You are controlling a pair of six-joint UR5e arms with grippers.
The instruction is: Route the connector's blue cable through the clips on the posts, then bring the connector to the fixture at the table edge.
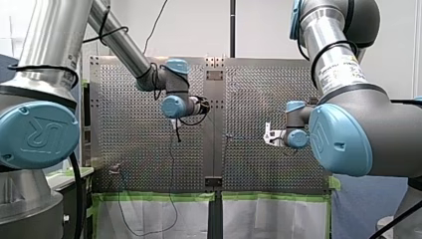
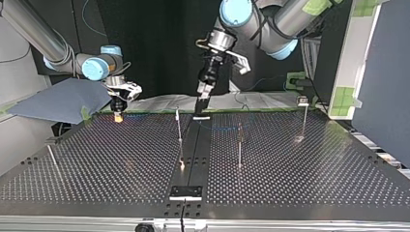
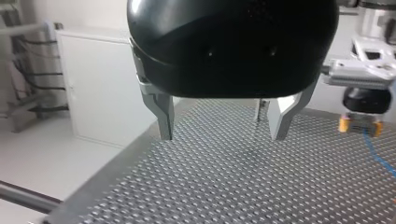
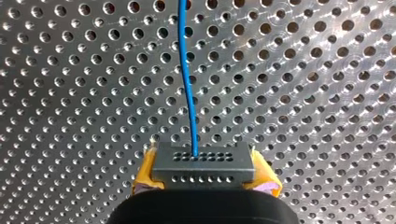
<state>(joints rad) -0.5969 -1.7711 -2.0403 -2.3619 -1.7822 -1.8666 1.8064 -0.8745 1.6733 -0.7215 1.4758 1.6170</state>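
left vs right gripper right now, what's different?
My left gripper is open and empty; my right gripper is shut on the connector, with its blue cable running out ahead. The left's fingers are bare metal; the right's carry yellow pads. Both are over the perforated table.

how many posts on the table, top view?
3 for sure: centre post, middle-right post, far-right post with a clip on top. A thin rod at the view's left may be a fourth.

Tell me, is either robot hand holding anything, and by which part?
My right hand pinches the connector by its two sides; my left hand holds nothing.
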